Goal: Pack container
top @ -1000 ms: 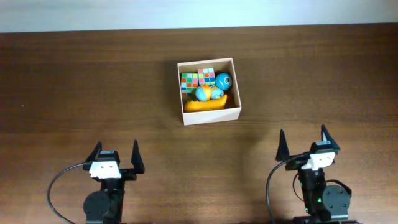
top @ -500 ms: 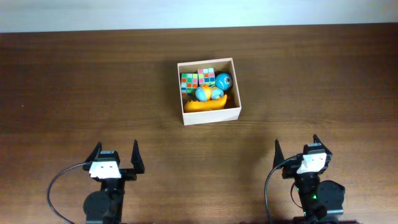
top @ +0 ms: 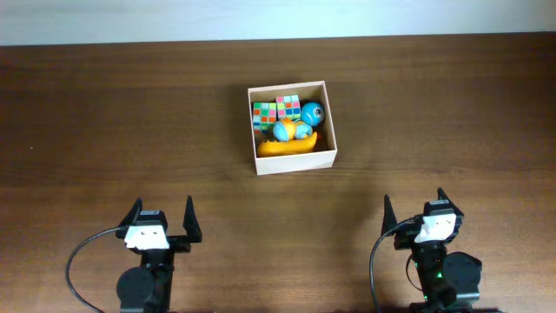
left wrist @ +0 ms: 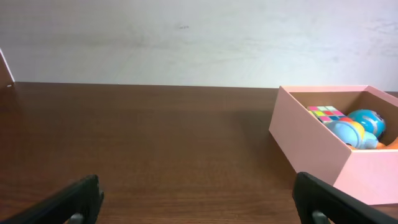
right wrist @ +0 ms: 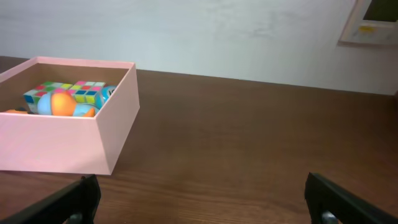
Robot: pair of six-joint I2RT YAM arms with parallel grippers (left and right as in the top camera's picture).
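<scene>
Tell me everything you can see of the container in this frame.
The container is a small, square, open-topped box with thin, pale cream-pink walls that look like card. It sits flat and upright on the brown wooden table, slightly rotated, toward the far edge. Inside lie two multicoloured cubes, a blue ball, a blue-and-orange ball and an orange piece. Nothing else touches it.

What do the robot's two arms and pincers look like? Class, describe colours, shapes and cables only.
The left pincer and right pincer each have two black fingers tapering to points, joined at a white block. Below each sits a black rounded base. A thin black cable loops beside each arm. A small green light glows low on the right arm.
</scene>
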